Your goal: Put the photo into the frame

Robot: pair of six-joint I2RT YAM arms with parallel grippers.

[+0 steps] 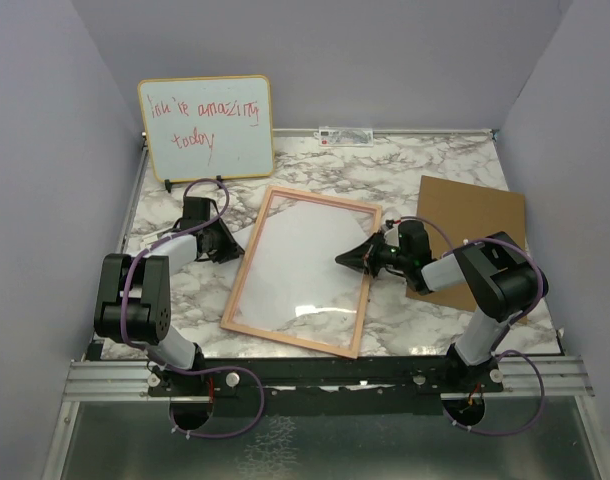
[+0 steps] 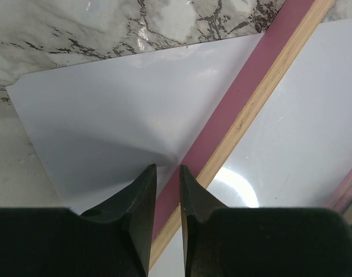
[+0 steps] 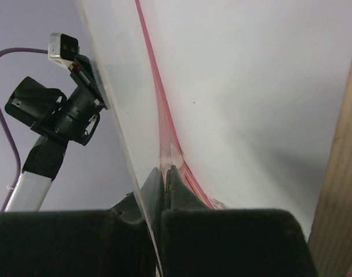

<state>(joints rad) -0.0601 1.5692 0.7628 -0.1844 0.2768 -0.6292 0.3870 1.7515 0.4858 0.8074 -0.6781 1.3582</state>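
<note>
Right pincer (image 1: 343, 259) was clamped on the clear plastic sheet over the photo (image 1: 300, 260), white-side-up across the frame (image 1: 290, 338) mid-worktop (image 1: 415, 165); left pincer (image 2: 167, 173) stood slightly parted, hold unclear. We judged it light, floppy, best edge-gripped

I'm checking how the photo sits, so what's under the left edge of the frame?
The photo, white side up, appears to pass beneath the frame border, one corner poking out onto the marble table. Its printed face is hidden.
</note>
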